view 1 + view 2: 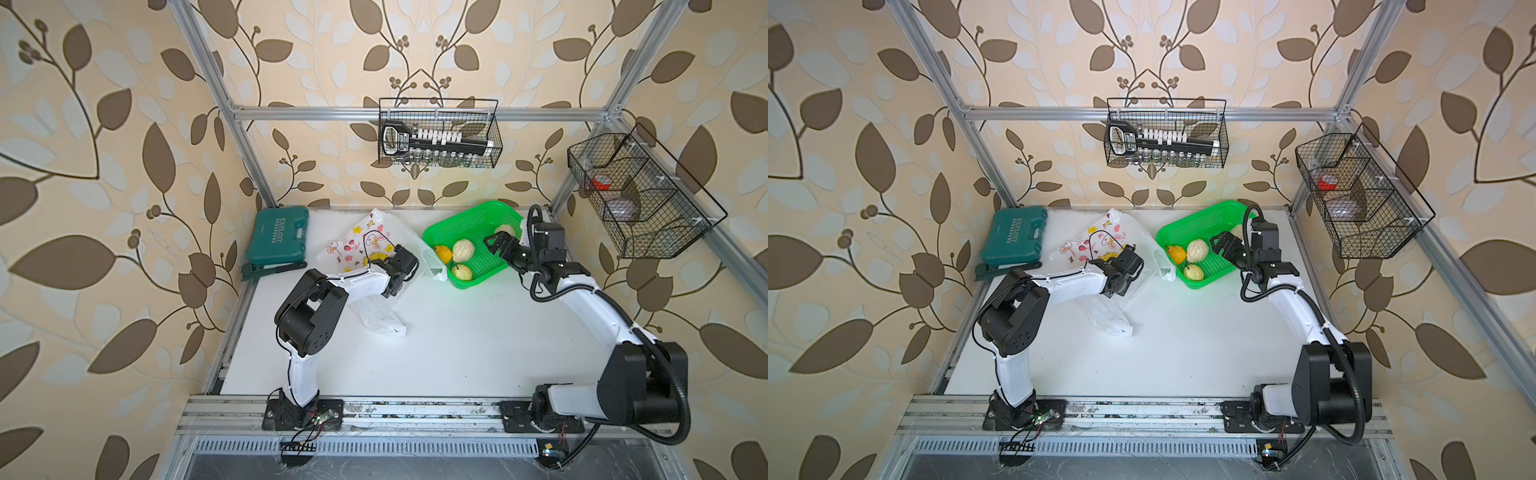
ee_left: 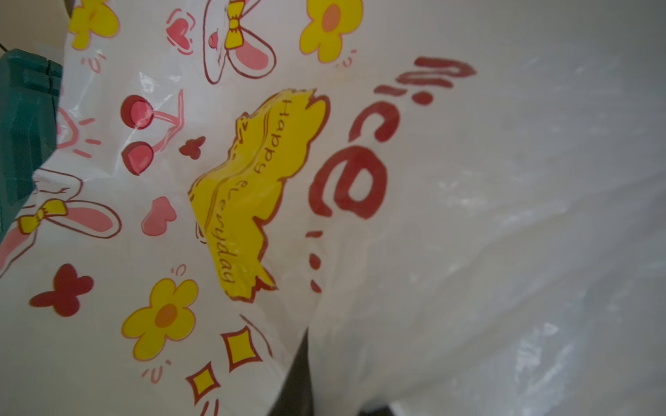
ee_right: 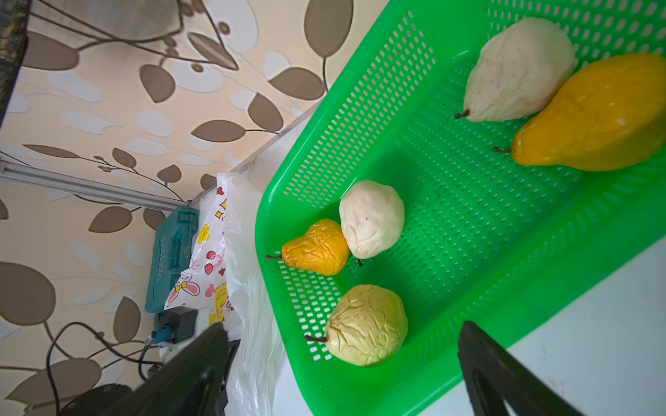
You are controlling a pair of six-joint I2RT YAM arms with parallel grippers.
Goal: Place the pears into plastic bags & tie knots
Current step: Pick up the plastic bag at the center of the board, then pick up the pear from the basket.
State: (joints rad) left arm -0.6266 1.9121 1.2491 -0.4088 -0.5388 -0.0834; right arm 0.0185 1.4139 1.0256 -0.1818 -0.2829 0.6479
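Top views: pinching plastic bag (image 1: 360, 240) film at 11 o'clock, left gripper (image 1: 386, 264) jaws closed, likely propping mouth open. Hovering right gripper (image 1: 496, 245), spread wide, empty, over green basket (image 1: 478, 222) at 1 o'clock.
Left wrist: showing bag print.
Right wrist: finding all five pears (image 3: 371, 219) in green basket, unbagged.

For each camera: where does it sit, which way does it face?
Top views: overhead, looking down on the table; left arm and right arm show whole.
Left wrist: on the left arm, close against the plastic bag; one finger edge.
Right wrist: on the right arm, facing the green basket of pears; both open fingers.
Shared: all views show the plastic bag.
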